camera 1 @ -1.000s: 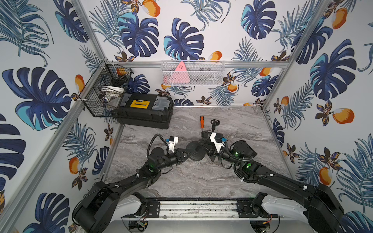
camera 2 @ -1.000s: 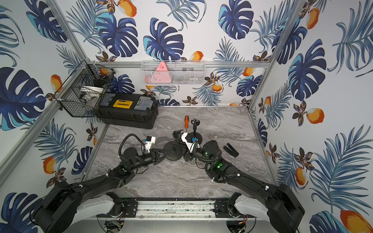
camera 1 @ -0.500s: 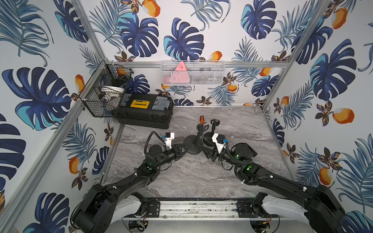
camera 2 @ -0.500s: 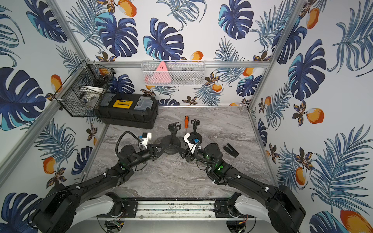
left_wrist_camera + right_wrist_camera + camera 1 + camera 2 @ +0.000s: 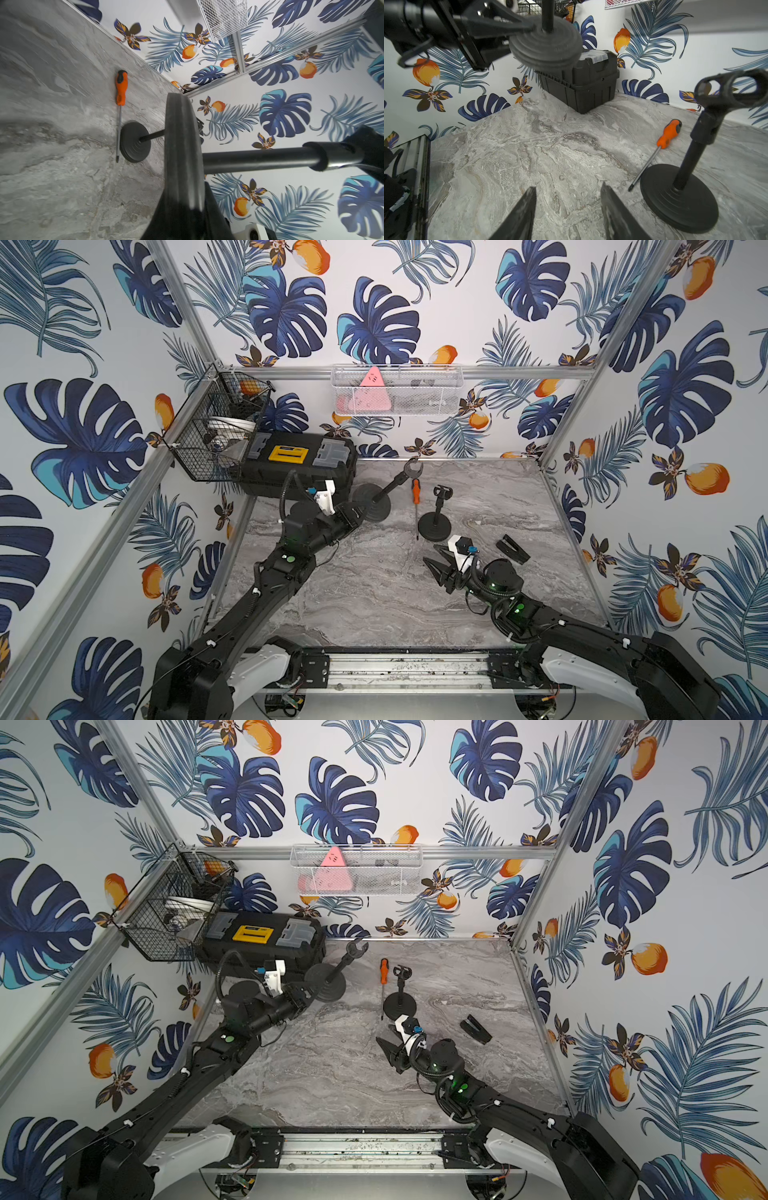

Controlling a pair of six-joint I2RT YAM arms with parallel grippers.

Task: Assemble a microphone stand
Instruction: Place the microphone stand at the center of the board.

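1 second ago my 2 end effectors were crowding together around the microphone stand at the middle of the table. Now they are sitting well apart. My left end effector (image 5: 356, 511) is carrying the microphone stand (image 5: 376, 508) up off the table (image 5: 374, 597), just in front of the black toolbox (image 5: 291, 475), farther back and to the left of where it was. The stand is leaning, its pole slanting toward the back wall with the clip at the far end. My right end effector (image 5: 432, 558) is now hanging back toward the near side, clear of the stand it was reaching into earlier.

My left end effector is staying clenched on the rim of the stand's round base (image 5: 182, 135), which is showing edge-on between my 2 fingers in the left wrist view. My right end effector (image 5: 569, 194) is released. Its jaws are standing moderately apart with only bare table showing between them, and they are gripping and touching nothing.

The second stand (image 5: 435, 526) is standing upright on the table where it was before, between my right end effector and the back wall. The orange-handled screwdriver (image 5: 415, 491) is lying just beside it, its tip close against the base. A small black part (image 5: 513, 549) is lying on the table near the right wall.
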